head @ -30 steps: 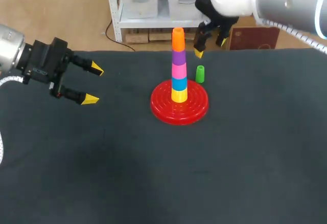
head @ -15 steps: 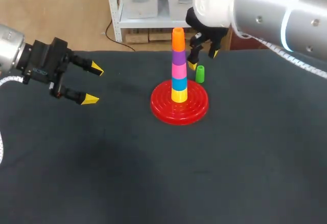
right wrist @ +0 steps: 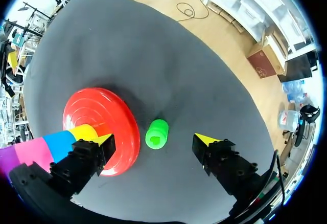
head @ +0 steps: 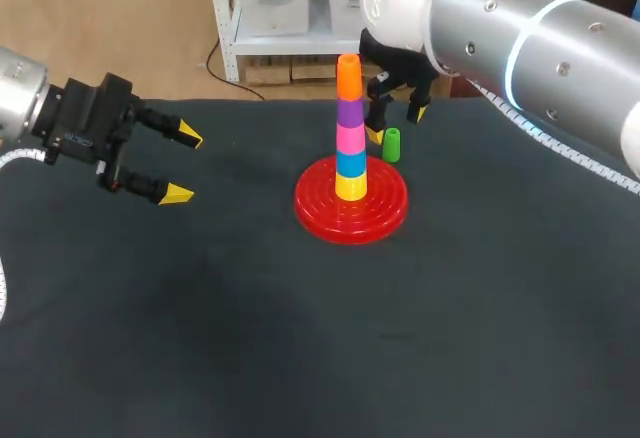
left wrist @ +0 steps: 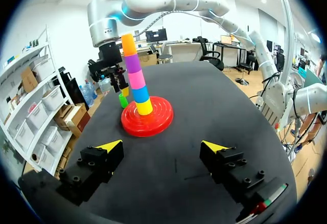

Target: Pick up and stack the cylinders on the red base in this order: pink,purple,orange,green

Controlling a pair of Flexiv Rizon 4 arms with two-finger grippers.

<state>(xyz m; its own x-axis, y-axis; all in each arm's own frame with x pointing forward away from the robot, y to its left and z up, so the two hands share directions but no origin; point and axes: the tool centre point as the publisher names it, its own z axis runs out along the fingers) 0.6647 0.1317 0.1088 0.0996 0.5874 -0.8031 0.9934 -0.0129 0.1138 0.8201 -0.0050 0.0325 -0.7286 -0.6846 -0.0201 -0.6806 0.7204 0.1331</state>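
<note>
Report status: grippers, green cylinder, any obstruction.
Left gripper open, off to the side. Right gripper open, fingers either side of green cylinder, no contact. Cylinder upright beside red base. Stack close by.

The head camera is fixed above and behind the robot, so you look down from some distance on the whole surface. The left wrist camera sits low over the surface and faces out along the left tool toward the red base, which lies well ahead of it. The right wrist camera looks steeply down from close above, along the right tool. All three views share the red base and the green cylinder beside it.
</note>
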